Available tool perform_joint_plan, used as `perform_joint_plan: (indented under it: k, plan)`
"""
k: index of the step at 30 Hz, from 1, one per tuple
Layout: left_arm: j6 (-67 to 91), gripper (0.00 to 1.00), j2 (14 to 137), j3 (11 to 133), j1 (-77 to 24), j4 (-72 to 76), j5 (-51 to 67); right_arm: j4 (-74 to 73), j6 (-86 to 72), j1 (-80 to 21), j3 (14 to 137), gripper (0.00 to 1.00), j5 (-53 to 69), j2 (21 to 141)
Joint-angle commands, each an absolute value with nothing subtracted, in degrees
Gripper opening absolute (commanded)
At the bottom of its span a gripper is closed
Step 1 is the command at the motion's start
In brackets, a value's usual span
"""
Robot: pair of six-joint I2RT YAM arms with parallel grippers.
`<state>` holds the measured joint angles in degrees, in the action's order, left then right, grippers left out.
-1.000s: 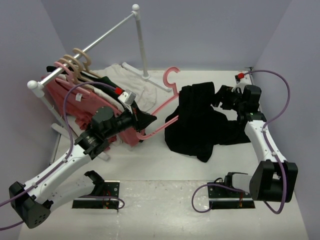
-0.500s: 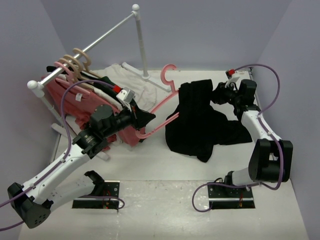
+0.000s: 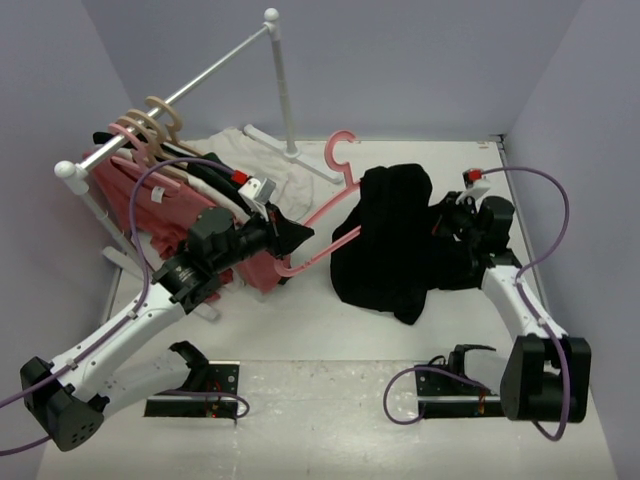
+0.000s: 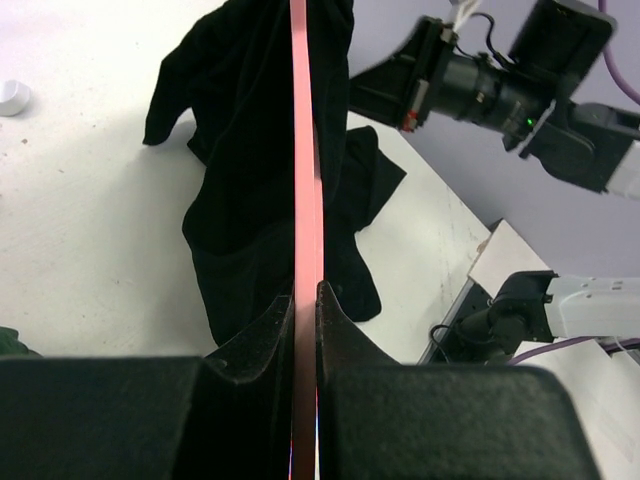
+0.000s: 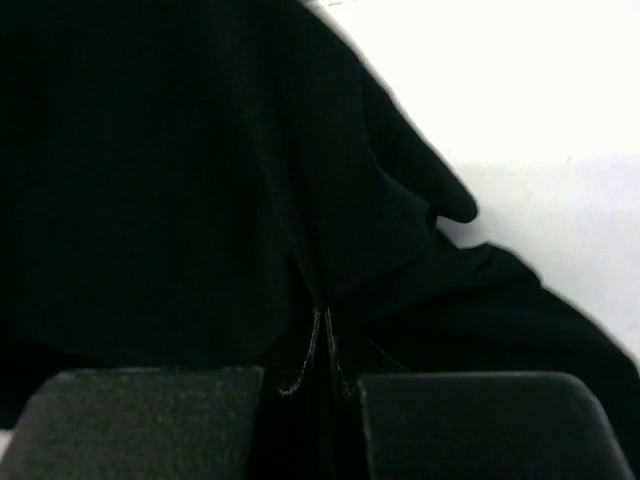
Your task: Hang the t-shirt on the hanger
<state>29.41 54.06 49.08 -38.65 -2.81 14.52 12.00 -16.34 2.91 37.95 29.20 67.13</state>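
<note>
The pink hanger (image 3: 318,215) is held off the table, hook (image 3: 340,146) toward the back. My left gripper (image 3: 291,243) is shut on its lower end. In the left wrist view the pink bar (image 4: 306,150) runs straight out between the fingers (image 4: 270,330) and into the black t-shirt (image 4: 250,150). The t-shirt (image 3: 395,245) is bunched on the table's right half, its upper part draped over the hanger's right arm. My right gripper (image 3: 446,218) is at the shirt's right edge. In its wrist view the right gripper (image 5: 322,318) is shut, pinching a fold of the black t-shirt (image 5: 200,150).
A white clothes rail (image 3: 190,90) on posts (image 3: 283,90) stands at the back left, carrying wooden hangers (image 3: 160,118) and a salmon-pink shirt (image 3: 150,205). A white cloth (image 3: 290,180) lies under the rail. Purple cables (image 3: 545,215) loop off both arms.
The right gripper has gone from open to shut on the t-shirt's edge, after reaching toward the back and coming forward again. The left gripper and hanger shifted only slightly.
</note>
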Motion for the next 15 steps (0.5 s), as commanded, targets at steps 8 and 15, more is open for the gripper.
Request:
perform_joint_plan:
  k: [8,15]
  plan:
    - [31.05,0.0,55.97,52.46,-38.43,9.58,16.27,14.93,-27.7,-8.7,27.12,0.0,27.66,53.36]
    - [33.12,0.0,56.77,48.22,-38.5,16.04,20.3,12.65,-27.31,-8.61,31.27,0.0,37.17,51.57]
